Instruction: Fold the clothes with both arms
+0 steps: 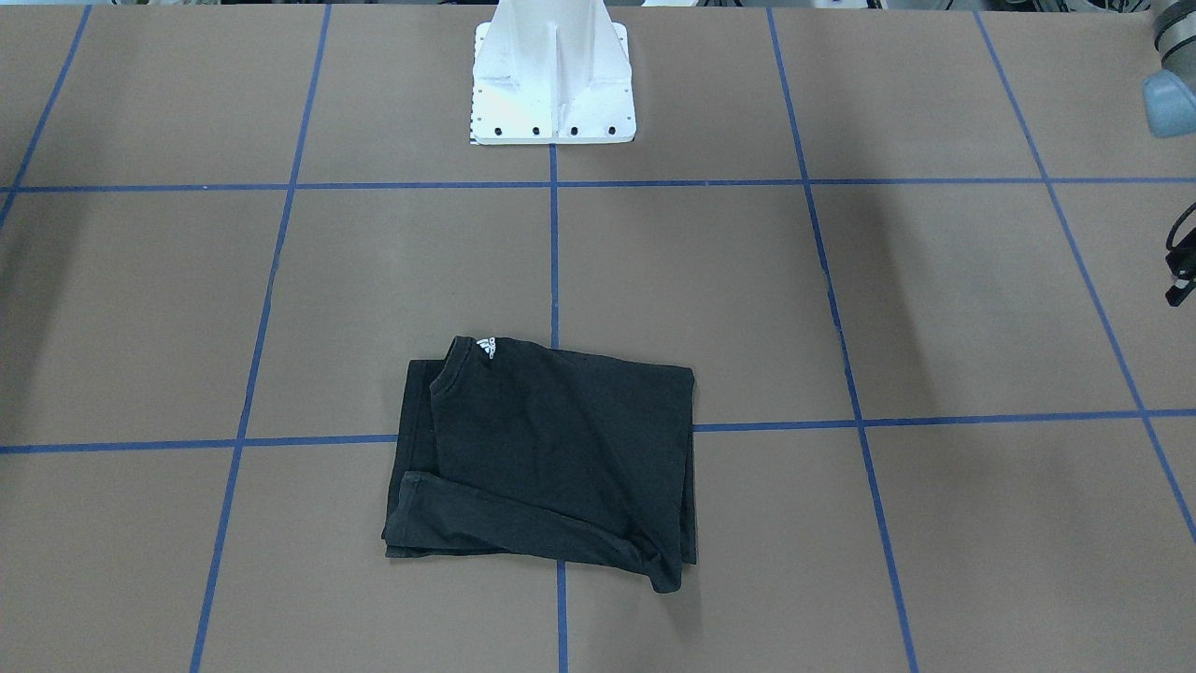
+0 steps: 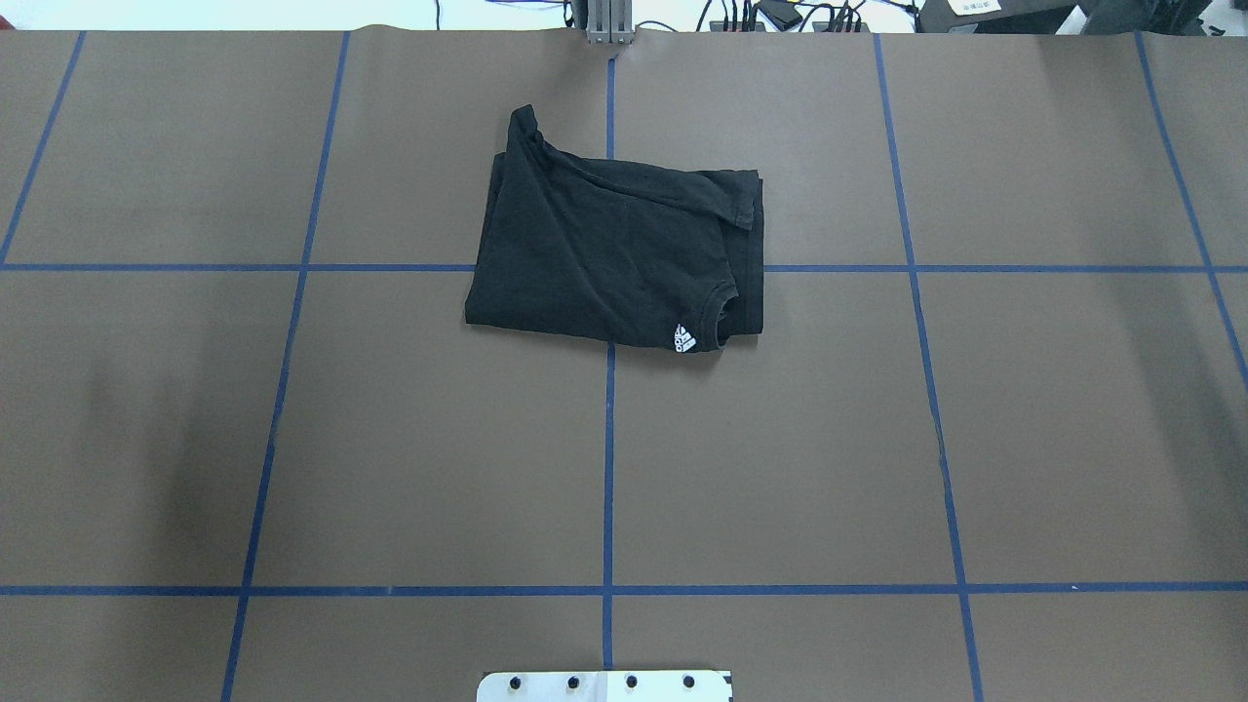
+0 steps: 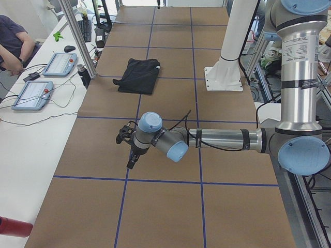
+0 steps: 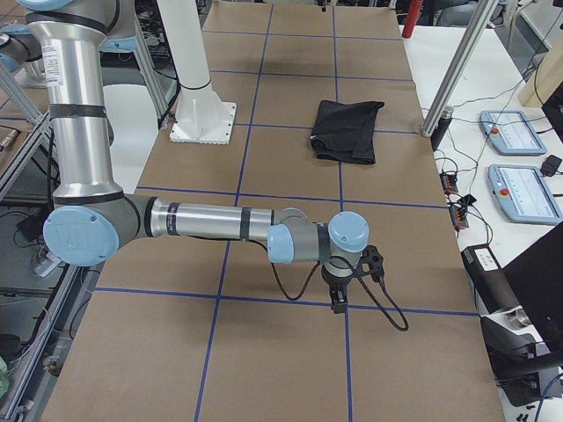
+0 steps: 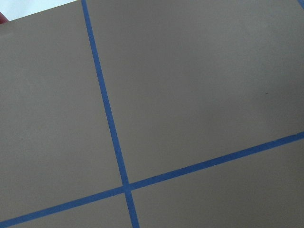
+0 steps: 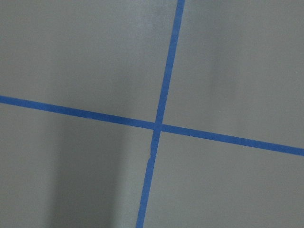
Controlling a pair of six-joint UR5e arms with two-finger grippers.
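The black T-shirt (image 1: 551, 458) lies folded into a rough rectangle on the brown table, its small white collar logo (image 1: 486, 348) facing up; the front print is hidden. It also shows in the overhead view (image 2: 614, 253) and both side views (image 3: 138, 75) (image 4: 347, 130). Both arms are far from it. The left gripper (image 3: 132, 160) hangs over bare table near the robot's left end; I cannot tell if it is open. The right gripper (image 4: 337, 303) hangs over bare table near the right end; I cannot tell its state either. Both wrist views show mostly table and blue tape lines.
The white pedestal base (image 1: 553, 84) stands at the robot's side of the table. A side bench holds control tablets (image 3: 31, 93) (image 4: 519, 185), cables and a seated person (image 3: 10, 41). An aluminium post (image 3: 77, 41) stands by the table edge near the shirt.
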